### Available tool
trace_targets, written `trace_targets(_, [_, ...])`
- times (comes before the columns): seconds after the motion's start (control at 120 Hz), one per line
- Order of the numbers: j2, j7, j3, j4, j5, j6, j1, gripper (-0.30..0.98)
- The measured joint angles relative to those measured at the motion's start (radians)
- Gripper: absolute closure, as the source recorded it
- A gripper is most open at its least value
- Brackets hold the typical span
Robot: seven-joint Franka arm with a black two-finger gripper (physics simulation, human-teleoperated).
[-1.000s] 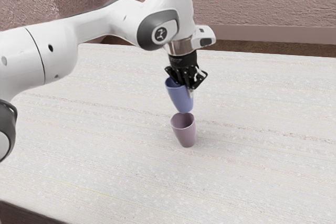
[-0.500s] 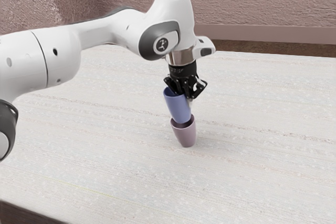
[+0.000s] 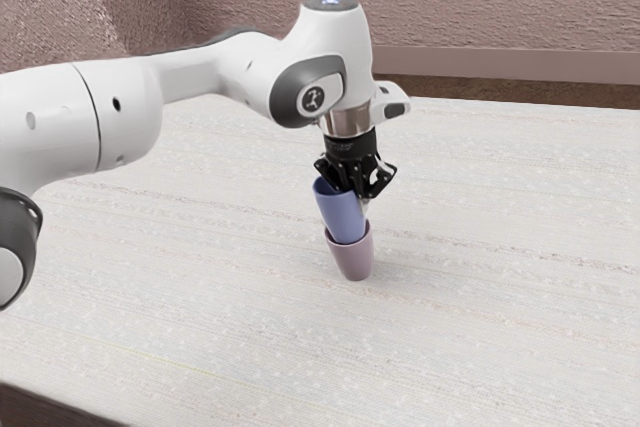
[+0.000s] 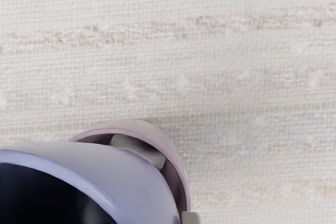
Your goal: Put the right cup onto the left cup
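"Lower since the last look: the blue cup (image 3: 340, 217) has sunk further into the mouth of the pink cup (image 3: 352, 260), and the arm (image 3: 210, 72) has dropped with it."

"And the pincer (image 3: 356, 195)?"

"Closed on the blue cup, up near the rim — I'd guess so the base can go in first. The pink cup stands on the desk (image 3: 480, 267) to receive it."

"Why does the blue one seem to lean?"

"Probably because it's held from one side. It may need straightening before it's let go."

"From over here you can see how far it sticks up. What does the camera on the hand add?"

"A grey piece (image 4: 137, 150) between the blue wall and the pink rim — a fingertip, I think. That could catch."
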Motion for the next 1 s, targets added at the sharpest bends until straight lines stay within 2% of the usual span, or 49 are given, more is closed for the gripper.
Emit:
trace_targets(0.225, [0.006, -0.016, 0.000, -0.014, -0.001, 0.022, 0.000, 0.77])
trace_targets(0.417, [0.005, -0.024, 0.001, -0.014, -0.007, 0.030, 0.000, 0.37])
trace_targets(0.583, [0.002, -0.030, 0.001, -0.014, -0.009, 0.032, 0.000, 0.18])
trace_targets(0.758, [-0.077, -0.035, -0.005, 0.001, -0.007, 0.014, -0.008, 0.09])
trace_targets(1.0, [-0.172, 0.000, -0.001, 0.038, 0.005, -0.031, 0.011, 0.04])
